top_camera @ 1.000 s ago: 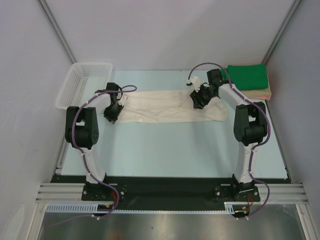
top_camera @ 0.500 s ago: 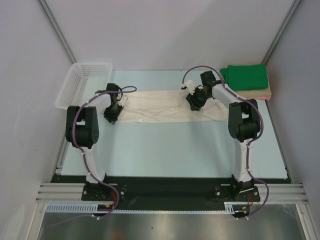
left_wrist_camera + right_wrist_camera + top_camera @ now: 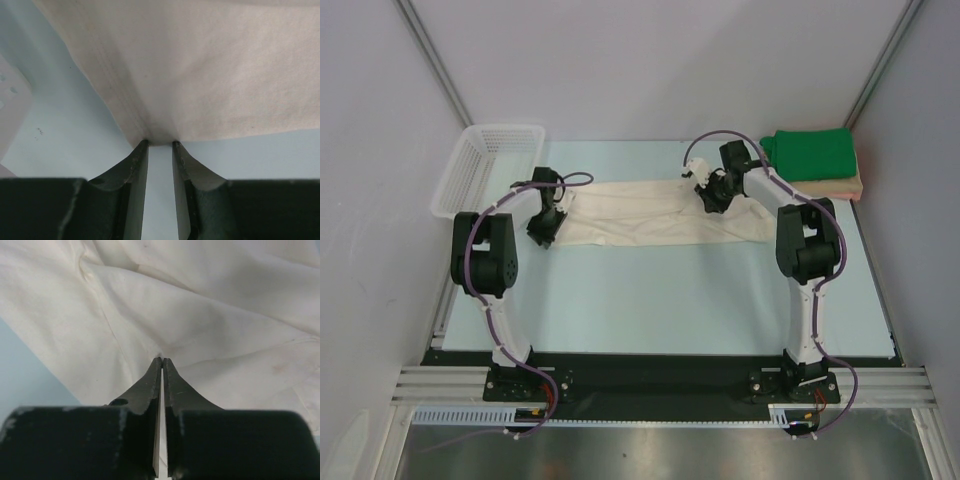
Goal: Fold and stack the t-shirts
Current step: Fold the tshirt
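The right gripper (image 3: 708, 196), pinching the cream-white t-shirt (image 3: 640, 215), has crept toward the left gripper (image 3: 542, 228) gripping its hem; to its right, the green t-shirt (image 3: 815, 152) is already stacked on the peach-tan t-shirt (image 3: 850, 187).

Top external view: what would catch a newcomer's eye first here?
The cream-white t-shirt lies stretched in a long band across the far half of the table, with the left claw pinching its left end and the right claw pinching a fold nearer its right end. At the far right corner a folded green t-shirt sits on a peach-tan t-shirt, and a white lattice basket stands at the far left.
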{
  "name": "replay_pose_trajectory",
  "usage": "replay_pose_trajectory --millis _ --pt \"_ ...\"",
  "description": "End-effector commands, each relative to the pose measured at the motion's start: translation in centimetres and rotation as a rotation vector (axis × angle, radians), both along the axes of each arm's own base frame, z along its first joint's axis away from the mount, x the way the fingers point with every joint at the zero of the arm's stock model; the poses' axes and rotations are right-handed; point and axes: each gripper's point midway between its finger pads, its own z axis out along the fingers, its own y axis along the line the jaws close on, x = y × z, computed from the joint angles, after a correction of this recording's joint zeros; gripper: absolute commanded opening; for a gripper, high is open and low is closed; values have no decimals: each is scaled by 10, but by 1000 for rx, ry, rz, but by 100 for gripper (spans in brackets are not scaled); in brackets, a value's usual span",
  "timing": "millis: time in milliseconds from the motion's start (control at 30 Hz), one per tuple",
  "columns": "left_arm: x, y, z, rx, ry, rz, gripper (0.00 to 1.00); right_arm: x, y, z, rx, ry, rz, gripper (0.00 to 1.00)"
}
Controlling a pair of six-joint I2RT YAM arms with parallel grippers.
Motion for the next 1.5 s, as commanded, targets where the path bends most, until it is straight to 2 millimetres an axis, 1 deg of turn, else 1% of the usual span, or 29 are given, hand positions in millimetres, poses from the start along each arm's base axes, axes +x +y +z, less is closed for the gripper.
replay_pose_trajectory --millis 0,67,133,167,233,267,300,367,400,433,500,567,667,700,733,767,800,833,867,933,967,1000,1067,1100,1167,1200,1300,1367,1467 --pt "-7 10 -3 20 5 11 31 20 11 31 5 -108 28 2" --pt "-7 11 1 24 -6 11 31 29 14 39 -4 -156 28 1" --pt "-9 12 3 25 -9 16 30 37 24 49 -31 -225 61 0" --pt "-10 12 7 23 -20 15 30 48 26 56 -53 -286 60 0" --pt "-10 12 10 21 -28 18 30 58 39 67 -78 -366 95 0" --pt "-12 12 10 19 -26 18 30 66 41 67 -97 -398 90 0" --pt "-12 12 13 19 -34 18 30 69 50 69 -106 -420 104 4" --pt "-13 12 15 18 -38 18 30 78 56 76 -124 -474 101 5" --pt "-14 13 16 22 -43 19 30 79 60 78 -125 -491 100 11" --pt "-15 13 16 23 -43 19 30 79 66 82 -120 -509 94 20" --pt "-17 14 17 23 -45 19 30 82 66 91 -129 -558 61 40" --pt "-16 14 21 22 -54 19 30 84 63 103 -121 -596 22 42" --pt "-13 10 29 3 -64 20 30 78 53 122 -103 -634 -43 43" --pt "-7 8 35 -7 -83 13 30 73 46 115 -108 -619 -54 44" --pt "-5 6 39 -15 -94 11 30 69 42 132 -93 -643 -71 44" --pt "-1 4 47 -28 -111 5 31 67 36 132 -80 -630 -93 45" --pt "1 2 50 -37 -116 -2 32 62 31 126 -82 -607 -103 45" --pt "2 -1 53 -52 -115 -12 35 60 26 127 -76 -593 -122 45" --pt "2 -7 54 -83 -107 -28 41 54 20 118 -83 -539 -132 45" --pt "8 -11 61 -111 -119 -33 45 49 2 104 -69 -456 -187 46" --pt "9 -14 60 -127 -109 -36 47 43 -3 93 -65 -401 -195 46" --pt "8 -21 58 -164 -79 -36 52 42 -18 88 -55 -360 -236 46" --pt "9 -29 52 -205 -51 -35 54 34 -28 71 -43 -270 -248 47" --pt "10 -31 49 -214 -47 -34 54 35 -41 66 -34 -238 -285 47" --pt "14 -33 46 -226 -39 -27 53 30 -48 52 -7 -153 -300 47" --pt "13 -36 38 -242 -11 -28 52 29 -58 46 2 -120 -318 47" --pt "13 -38 30 -255 10 -31 49 21 -65 32 17 -59 -327 47" --pt "10 -34 22 -229 24 -30 46 20 -74 25 -14 -58 -337 47" --pt "4 -24 8 -186 49 -21 46 20 -89 24 -1 -30 -368 47"
